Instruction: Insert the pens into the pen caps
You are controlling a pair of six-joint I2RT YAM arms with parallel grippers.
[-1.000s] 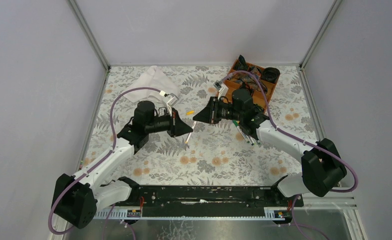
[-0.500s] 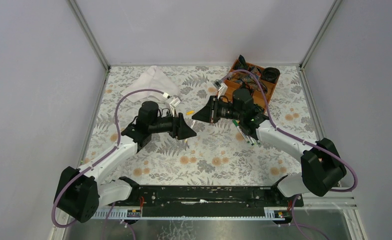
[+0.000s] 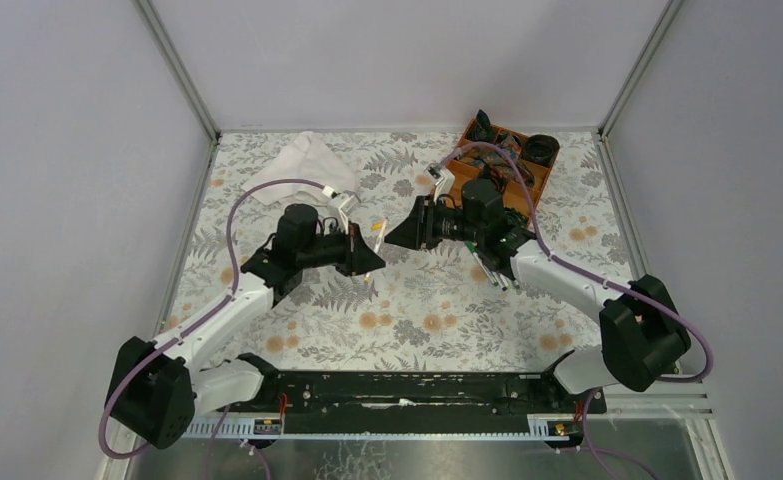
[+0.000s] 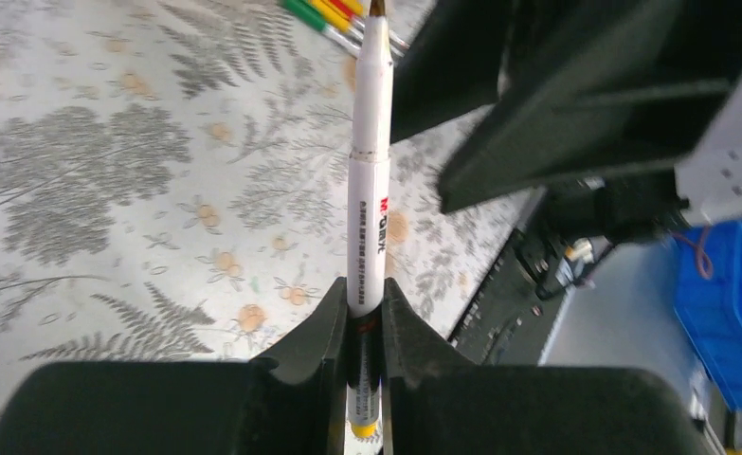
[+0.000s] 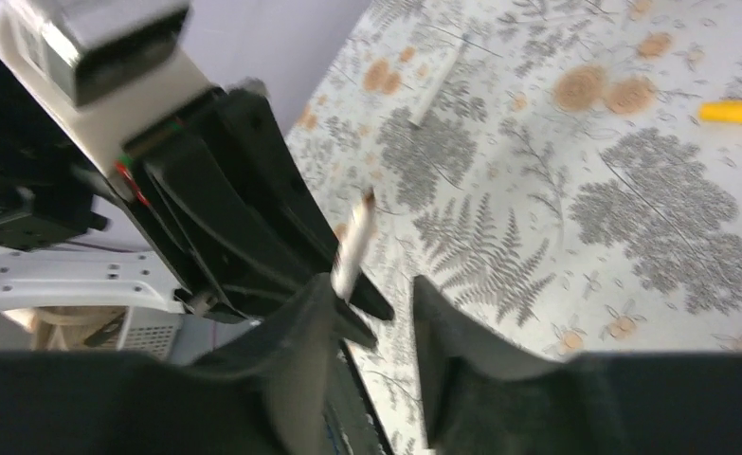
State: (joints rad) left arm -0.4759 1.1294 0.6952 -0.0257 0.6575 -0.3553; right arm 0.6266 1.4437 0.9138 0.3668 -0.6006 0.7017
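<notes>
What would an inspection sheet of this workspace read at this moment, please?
Surface: fern-and-flower printed table.
Job's things: one white pen held; more pens lying under the right arm; yellow pen cap loose on the table.
Clutter: white cloth at far left; orange tray of dark items at far right.
End effectors: left end effector shut on the white pen; right end effector open, facing its tip.
Cables: a purple cable looped over each arm.
Surroundings: plain pale walls, metal frame posts.

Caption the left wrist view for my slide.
Left hand grips a white pen near its yellow end, above the fern-print table.
</notes>
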